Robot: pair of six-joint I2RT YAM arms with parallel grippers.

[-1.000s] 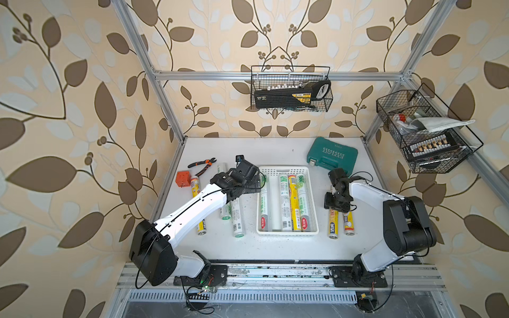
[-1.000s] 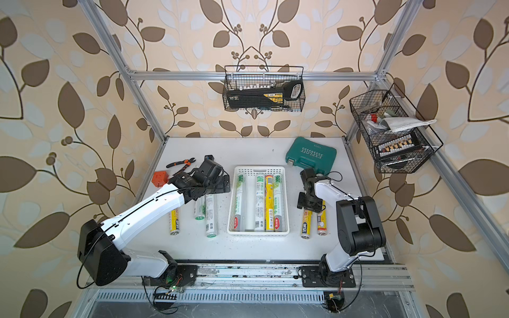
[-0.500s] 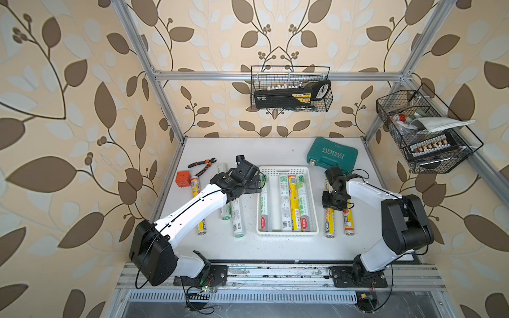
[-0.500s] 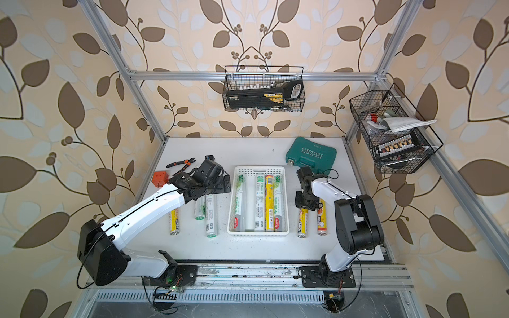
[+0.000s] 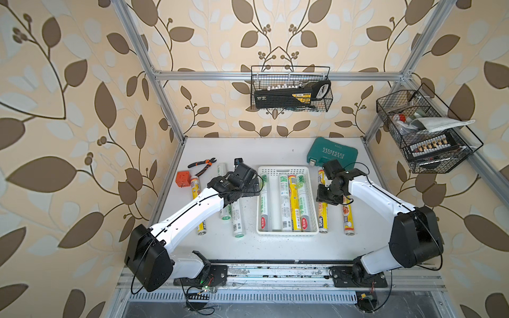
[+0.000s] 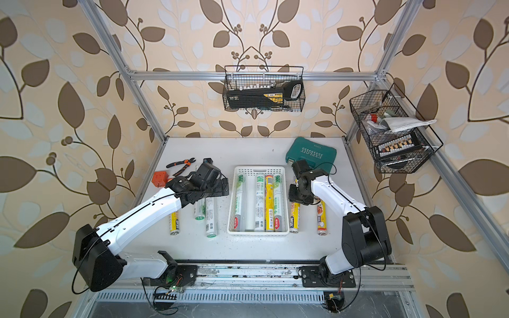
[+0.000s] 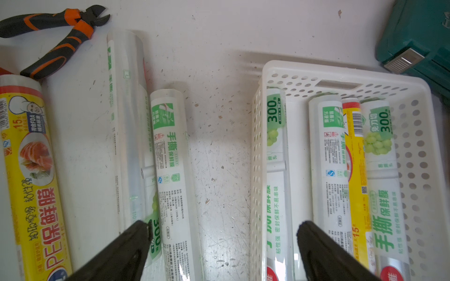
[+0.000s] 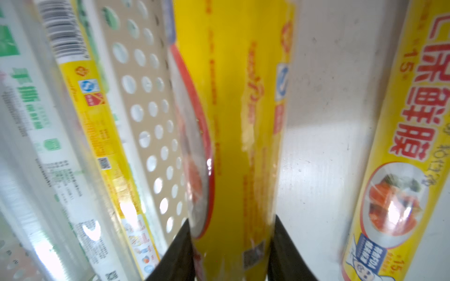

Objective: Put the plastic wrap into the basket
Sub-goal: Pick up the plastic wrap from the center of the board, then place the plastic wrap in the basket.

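In both top views the white basket (image 5: 283,168) (image 6: 259,168) sat at the middle of the worktop (image 5: 275,148), its long side running up and down the frame. Four rolls of plastic wrap (image 5: 283,203) lay lengthwise inside it, three white-green and one yellow, with a bare strip between the leftmost roll and the next.

The right pincer (image 5: 326,197) stood just right of the basket, clenched around a yellow roll (image 5: 322,220) that ran along the basket's right wall. In the right wrist view its black fingers (image 8: 180,255) pressed against both sides of that roll (image 8: 231,121), with the perforated wall (image 8: 146,97) close beside. Whether the roll touched the worktop could not be told. A second yellow roll (image 5: 347,217) lay further right, apart from it.

The left pincer (image 5: 254,190) (image 7: 222,226) hung near the basket's upper left corner, released, its jaws spread wide with nothing between them. Three more rolls (image 5: 237,220) lay left of the basket, partly under the left arm. Pliers (image 5: 202,166) and an orange block (image 5: 183,179) sat at the worktop's left edge, and a teal case (image 5: 332,155) sat at the upper right.
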